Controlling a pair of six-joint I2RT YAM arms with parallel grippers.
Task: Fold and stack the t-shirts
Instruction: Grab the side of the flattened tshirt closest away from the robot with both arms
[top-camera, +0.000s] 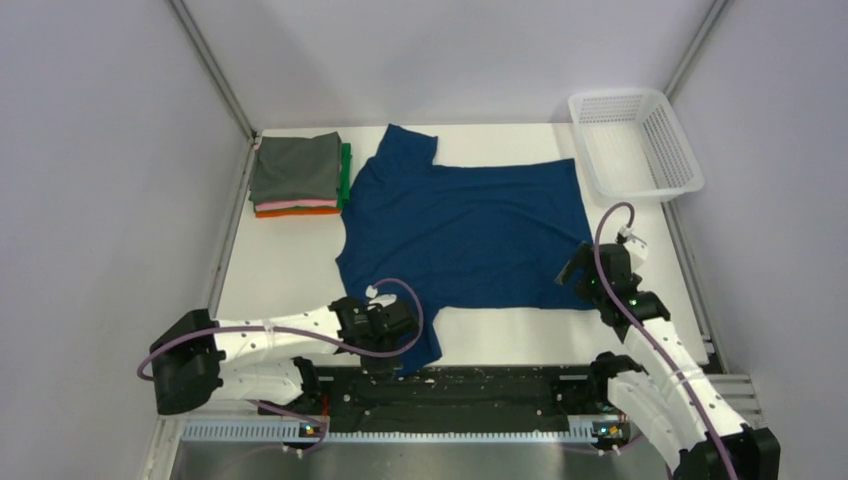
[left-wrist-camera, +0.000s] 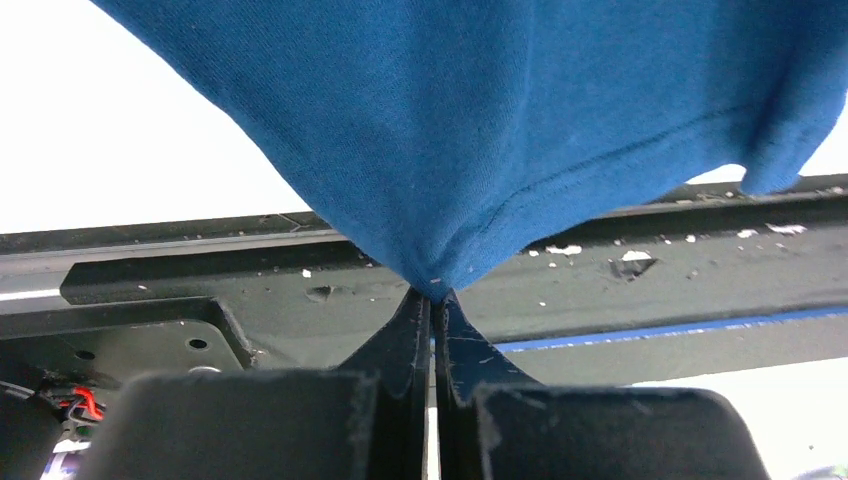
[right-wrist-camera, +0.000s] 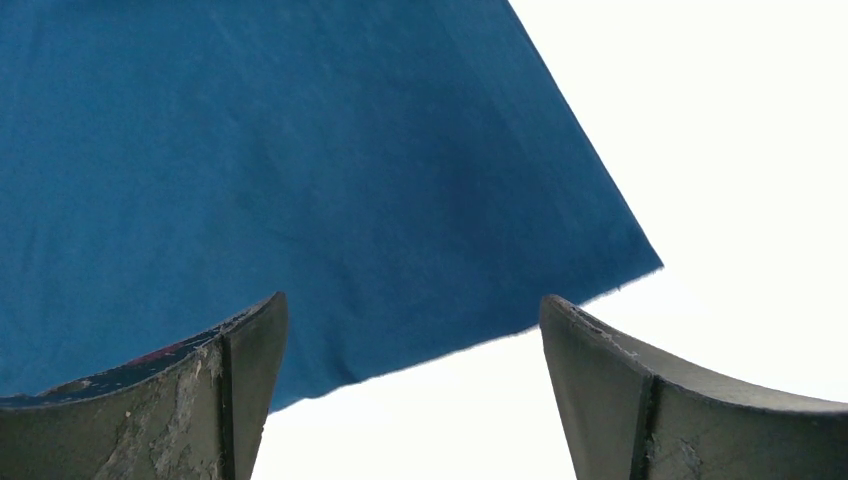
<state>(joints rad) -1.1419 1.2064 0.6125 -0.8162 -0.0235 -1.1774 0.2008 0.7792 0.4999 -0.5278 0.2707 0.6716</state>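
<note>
Left jaws pinching navy t-shirt (top-camera: 470, 225) sleeve | right jaws parted | cloth spread flat

T-shirt (top-camera: 470, 230): I'm seeing matt knit cloth, stitched hem.
Right fingers (right-wrist-camera: 150, 420): dark, matt, scuffed and rough on my feed.
Basket (top-camera: 668, 145): white plastic mesh.
Worktop (top-camera: 280, 270): smooth, white, matt.

High rear overview; two wrist views close on the shared navy t-shirt (top-camera: 470, 230)
</note>
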